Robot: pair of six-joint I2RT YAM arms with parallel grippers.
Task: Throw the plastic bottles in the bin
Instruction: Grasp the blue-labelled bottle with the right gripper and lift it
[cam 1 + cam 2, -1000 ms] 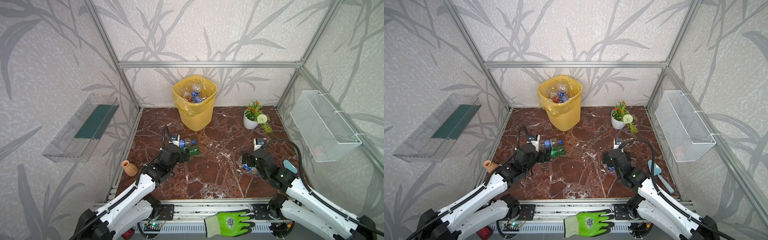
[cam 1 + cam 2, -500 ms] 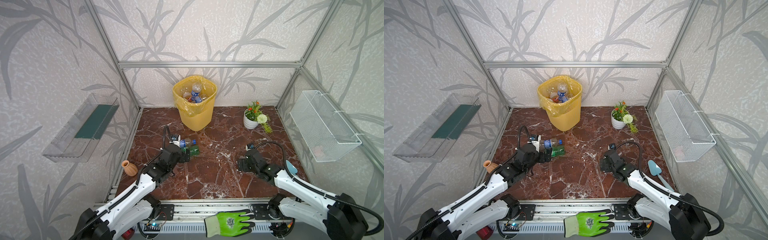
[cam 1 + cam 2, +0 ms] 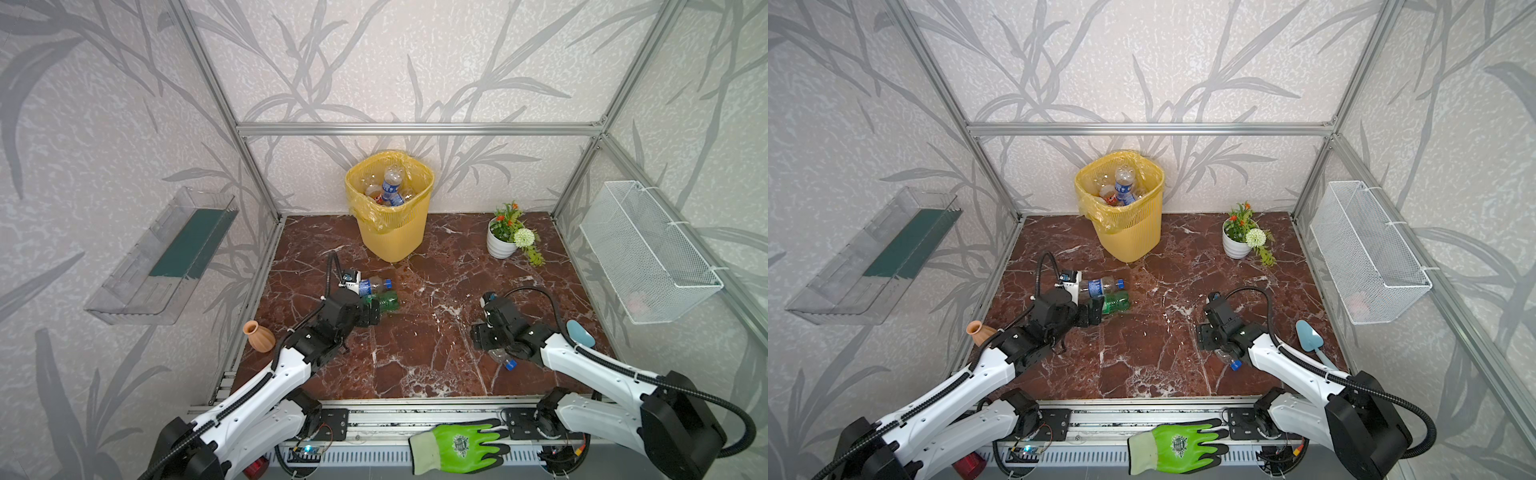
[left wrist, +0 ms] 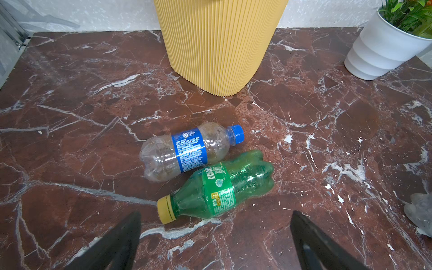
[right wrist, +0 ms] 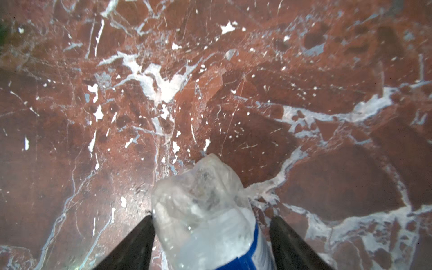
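Black right fingers (image 5: 131, 245), arm (image 3: 582, 361) low, straddle a clear bottle (image 5: 203, 210), perhaps gripping.

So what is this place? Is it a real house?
Probably not a real room: it looks like a robot practice booth. Wallpapered panels sit in a metal frame, two robot arms are mounted at the front edge, and a yellow bin and flower pot stand on the marble floor.

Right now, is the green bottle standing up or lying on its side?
Lying on its side: the green bottle rests lengthwise on the marble floor, beside the blue-labelled bottle.
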